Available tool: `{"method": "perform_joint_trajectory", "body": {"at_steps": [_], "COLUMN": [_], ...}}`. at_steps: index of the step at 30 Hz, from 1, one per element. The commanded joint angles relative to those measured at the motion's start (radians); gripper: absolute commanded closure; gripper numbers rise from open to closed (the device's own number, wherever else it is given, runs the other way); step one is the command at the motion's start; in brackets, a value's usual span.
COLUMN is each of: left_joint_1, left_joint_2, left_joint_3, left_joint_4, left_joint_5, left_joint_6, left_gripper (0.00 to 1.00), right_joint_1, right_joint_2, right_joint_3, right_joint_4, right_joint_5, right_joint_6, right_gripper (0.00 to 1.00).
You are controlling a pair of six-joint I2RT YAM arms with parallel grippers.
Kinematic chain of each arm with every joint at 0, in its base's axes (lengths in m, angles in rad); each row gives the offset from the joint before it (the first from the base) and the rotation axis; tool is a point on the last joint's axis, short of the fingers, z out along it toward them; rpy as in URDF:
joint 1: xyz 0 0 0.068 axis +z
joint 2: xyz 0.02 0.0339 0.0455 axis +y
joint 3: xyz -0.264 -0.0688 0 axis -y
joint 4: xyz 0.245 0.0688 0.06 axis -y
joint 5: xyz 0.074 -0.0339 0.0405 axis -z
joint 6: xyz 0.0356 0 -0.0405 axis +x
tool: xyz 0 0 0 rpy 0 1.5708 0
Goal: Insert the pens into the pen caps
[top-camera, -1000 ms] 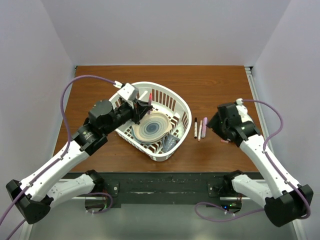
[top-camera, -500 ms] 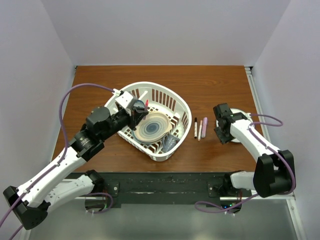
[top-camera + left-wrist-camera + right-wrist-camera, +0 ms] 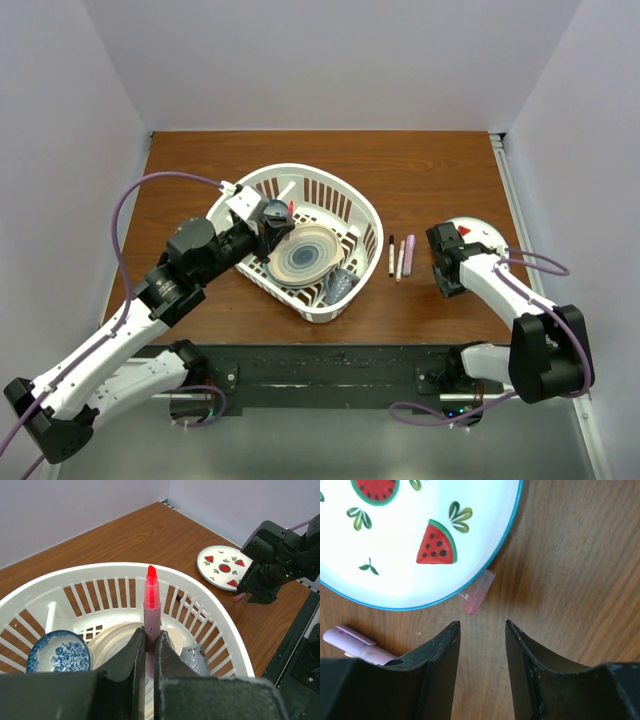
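Brown wooden table (image 3: 440, 170), white walls on three sides.

**Top view.**
- Item one — left gripper (image 3: 279, 224) over the white basket (image 3: 372, 218), carrying a red-tipped pen (image 3: 289, 209). Over the last second I see it drawn back slightly toward its own arm, with the pen unchanged in the grip.
- Item two — right gripper (image 3: 446, 274). A second ago it stood off beside the three loose pens (image 3: 401, 257). It has since swung in and dropped low by the watermelon plate (image 3: 480, 232), which its arm mostly hid before. I read this as lining up on a cap, so the pen in my left will have something to go into.

**Left wrist view.**
- Fingers (image 3: 136, 655) are pressed together on the lower barrel of the pen. It stands upright beyond the tips, bare red nib topmost, with no cap on it.
- A blue patterned bowl (image 3: 59, 652) sits off the left finger's side, inside the basket.

**Right wrist view.**
- Fingers (image 3: 441, 655) are part-way open, with nothing between them and touching nothing I can see.
- A pink cap (image 3: 479, 593) lies flat on the wood just beyond the tips, centred on the gap. Its far end reaches the plate's rim; whether it touches or sits just beside it, I cannot tell.
- The end of a lilac pen (image 3: 355, 644) shows off the left finger's side.
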Motion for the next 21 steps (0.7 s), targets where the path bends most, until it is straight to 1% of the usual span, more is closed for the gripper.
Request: {"method": "perform_joint_trajectory", "body": {"at_steps": [1,9,21], "left_joint_1": [0.005,0.005,0.003], "left_joint_2": [-0.019,-0.028,-0.028], "left_joint_3": [-0.012,-0.019,-0.018], "left_joint_4": [0.061,0.069,0.069], "left_joint_5": [-0.004,-0.010,-0.013], "left_joint_6": [0.008,0.001,0.000], "left_gripper": [1.00,1.00,1.00], "right_joint_1": [-0.004,-0.006,-0.007], "right_joint_2": [-0.020,0.004,0.023], "right_joint_3": [-0.007,-0.008,-0.025], "right_joint_4": [0.054,0.066,0.068], "right_joint_5": [0.097,0.101,0.068], "right_joint_6": [0.042,0.049,0.068], "right_gripper": [0.55,0.55,0.57]}}
